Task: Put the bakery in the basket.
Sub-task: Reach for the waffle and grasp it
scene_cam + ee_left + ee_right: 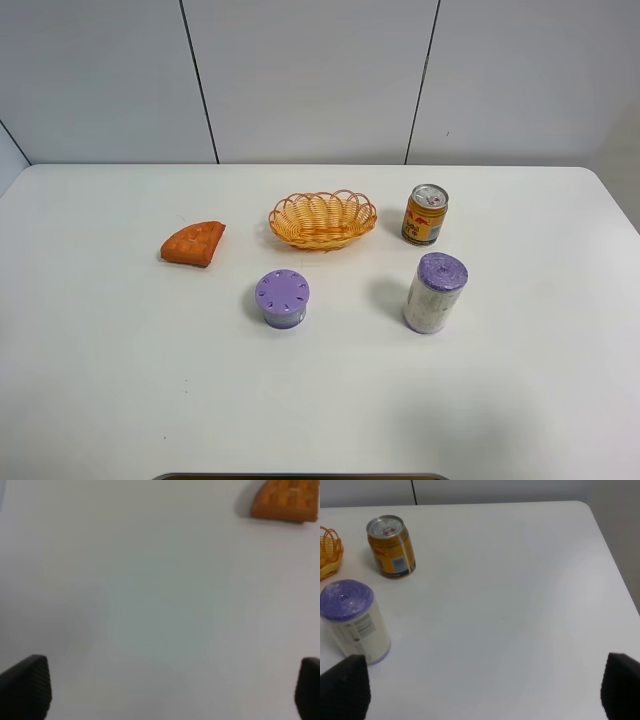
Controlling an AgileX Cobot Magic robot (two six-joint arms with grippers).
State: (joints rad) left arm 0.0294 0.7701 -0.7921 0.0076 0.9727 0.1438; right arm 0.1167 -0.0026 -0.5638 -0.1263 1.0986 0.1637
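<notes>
Since the small orange-brown wedge-shaped toy pastry (194,243) lies flat and untouched on the white counter (100,380), I'd say the job is at its very start, and reaching for the pastry is the step in hand. It sits on the left part of the counter, apart from the yellow-orange oval wicker basket (322,218), which stands empty near the middle, towards the back.

Neither arm shows in the high view. The left hand (167,687) is spread wide, its 2 dark fingers (25,685) far apart with only bare counter between them. The pastry (286,501) is only partly in its view, well apart from the fingers. The right hand (482,686) is spread just as wide and holds nothing.

To my eye the left arm is the natural one. It would need to travel out to the wedge, centre over it, come down and close across it, then lift high enough to clear the basket's looped rim.

There is plenty of bare counter around the pastry, and it lies well in from the left and back edges. The short round purple-lidded container (282,298) stands near the basket's front, close to the carrying path. The gold drink can (425,214) and the tall white purple-topped cylinder (435,292) crowd only the basket's far side.
</notes>
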